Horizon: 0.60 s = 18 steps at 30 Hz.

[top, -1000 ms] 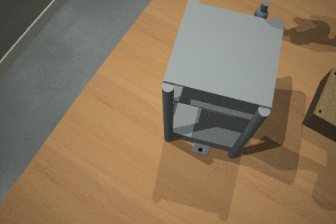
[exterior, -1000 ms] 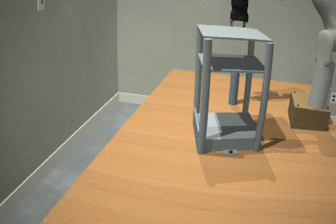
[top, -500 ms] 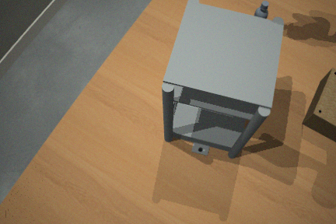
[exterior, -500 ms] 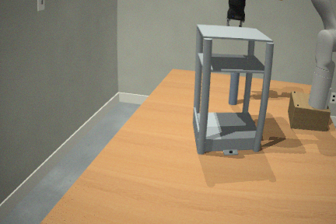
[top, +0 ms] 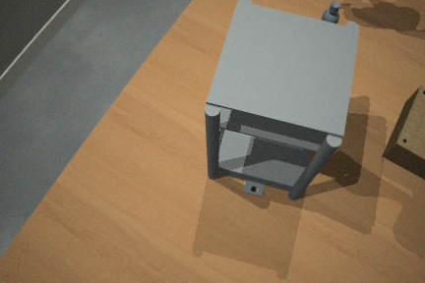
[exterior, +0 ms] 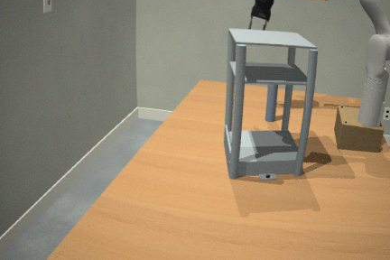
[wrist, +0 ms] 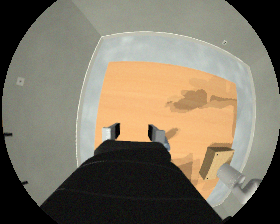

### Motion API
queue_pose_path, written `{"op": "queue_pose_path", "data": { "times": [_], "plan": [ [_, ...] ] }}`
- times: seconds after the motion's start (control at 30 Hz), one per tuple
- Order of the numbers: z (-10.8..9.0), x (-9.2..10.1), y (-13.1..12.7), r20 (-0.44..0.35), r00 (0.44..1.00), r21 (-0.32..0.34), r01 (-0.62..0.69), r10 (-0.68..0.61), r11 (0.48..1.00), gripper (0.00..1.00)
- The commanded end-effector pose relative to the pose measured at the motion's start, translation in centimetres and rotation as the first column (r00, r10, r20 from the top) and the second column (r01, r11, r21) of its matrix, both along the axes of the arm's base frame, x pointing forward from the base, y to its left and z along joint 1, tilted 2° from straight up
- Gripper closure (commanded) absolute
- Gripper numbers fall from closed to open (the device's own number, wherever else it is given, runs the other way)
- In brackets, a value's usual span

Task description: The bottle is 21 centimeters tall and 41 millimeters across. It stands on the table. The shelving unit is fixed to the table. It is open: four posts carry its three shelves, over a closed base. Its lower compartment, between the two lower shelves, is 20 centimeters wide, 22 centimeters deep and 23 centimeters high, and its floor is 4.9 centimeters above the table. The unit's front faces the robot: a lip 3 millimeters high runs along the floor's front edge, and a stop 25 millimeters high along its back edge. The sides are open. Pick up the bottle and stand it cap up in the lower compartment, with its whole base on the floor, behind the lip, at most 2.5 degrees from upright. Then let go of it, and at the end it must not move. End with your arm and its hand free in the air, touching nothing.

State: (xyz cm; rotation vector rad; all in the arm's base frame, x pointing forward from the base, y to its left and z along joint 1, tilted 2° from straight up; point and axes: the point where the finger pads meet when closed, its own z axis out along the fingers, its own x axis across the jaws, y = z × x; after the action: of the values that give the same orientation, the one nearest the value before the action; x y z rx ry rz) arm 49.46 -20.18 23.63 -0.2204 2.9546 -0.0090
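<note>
The grey-blue bottle stands upright on the table behind the shelving unit. Only its cap and shoulder point(top: 332, 12) show over the unit's top in the top view, and its body point(exterior: 271, 102) shows through the posts in the exterior view. The grey shelving unit point(exterior: 267, 103) stands on the wooden table, its top shelf point(top: 287, 63) hiding most of the bottle. My gripper point(exterior: 257, 24) hangs open and empty beyond the unit's back edge, well above the bottle. In the wrist view the two fingertips stand apart with only the table below them; a bit of the bottle shows beside the right one.
A brown cardboard box point(exterior: 357, 129) sits on the table to the right of the unit, under the arm's base point(exterior: 373, 98). A small grey bracket point(exterior: 267, 176) sticks out at the unit's foot. A grey wall and floor lie to the left.
</note>
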Motion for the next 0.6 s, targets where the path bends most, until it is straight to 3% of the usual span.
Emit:
{"op": "queue_pose_path", "data": {
  "times": [0.0, 0.23, 0.5, 0.57],
  "plan": [
    [-0.3, 0.5, -0.7, 0.006, 1.000, 0.008, 0.016, -0.016, 1.000, 0.00],
    [0.4, 5.1, -7.7, 0.143, 0.980, -0.009, 0.137, -0.134, 0.991, 0.00],
    [2.1, 9.6, -18.6, 0.324, 0.908, -0.043, 0.295, -0.266, 0.955, 0.00],
    [2.1, 9.6, -18.6, 0.324, 0.908, -0.043, 0.295, -0.266, 0.955, 0.00]
  ]
}}
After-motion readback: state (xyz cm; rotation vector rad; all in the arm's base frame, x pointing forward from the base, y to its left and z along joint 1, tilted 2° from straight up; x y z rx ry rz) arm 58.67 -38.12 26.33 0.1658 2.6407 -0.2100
